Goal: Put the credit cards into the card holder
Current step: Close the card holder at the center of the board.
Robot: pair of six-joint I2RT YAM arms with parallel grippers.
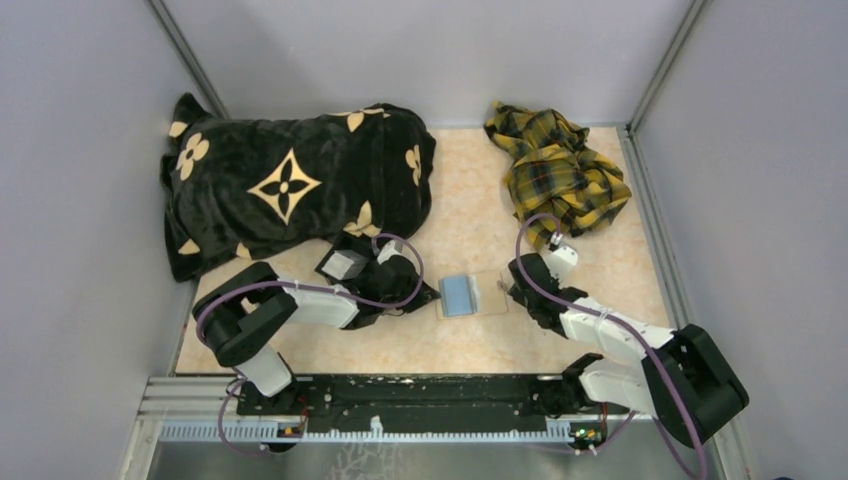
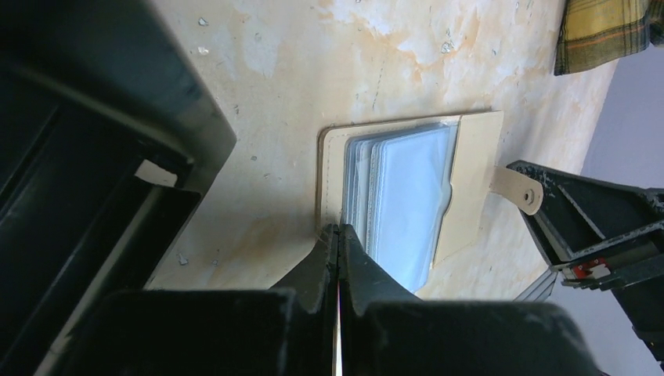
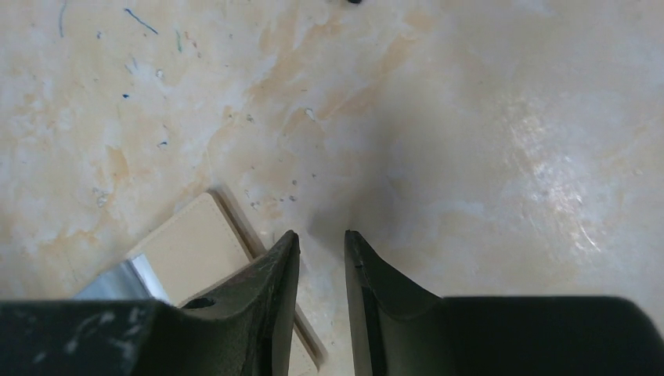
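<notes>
The card holder (image 1: 470,295) lies open at worktop (image 1: 470,190) centre. My left end effector (image 2: 338,235), at its 9 o'clock edge, is pinched closed; whether it holds anything I cannot tell. My right end effector (image 3: 321,239), narrowly parted and empty, sits at 3 o'clock, probably steadying it.

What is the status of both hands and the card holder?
Left hand shut at left edge of card holder. Right hand open, by its tab. Holder lies open, clear sleeves showing. Black blanket and plaid cloth lie apart, at the back.
</notes>
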